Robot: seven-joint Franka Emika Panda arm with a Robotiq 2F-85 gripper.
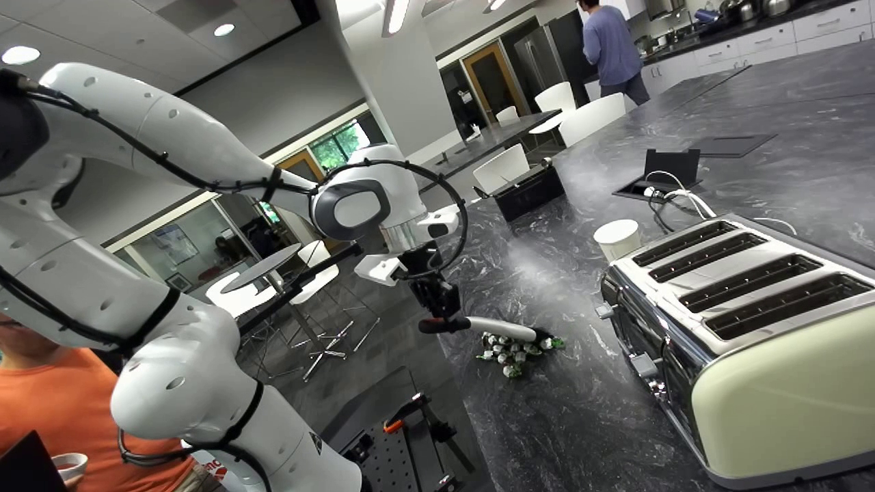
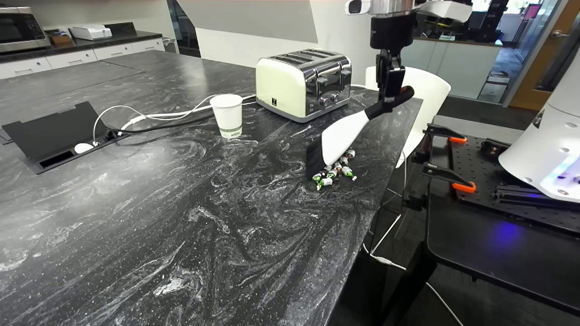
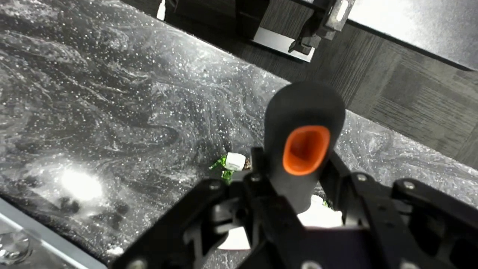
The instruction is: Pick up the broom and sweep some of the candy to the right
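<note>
Nearest in an exterior view lies the candy (image 2: 333, 173) — small silvery-green wrapped pieces clustered on the dark worktop (image 2: 253, 253), under the white head of the broom (image 2: 348, 132) and just beside its black bristles; whether bristles and candy touch I cannot tell; the broom is tilted, head low and handle raised; above it the end effector (image 2: 388, 100) has its fingers closed on the black handle, pinching it; to the left of the broom and farther back stands a white paper cup (image 2: 227, 115); beyond the broom, farther back still, sits a cream-and-chrome toaster (image 2: 301, 86), its levers on the side toward the broom; well past the broom — a microwave (image 2: 20, 28).
</note>
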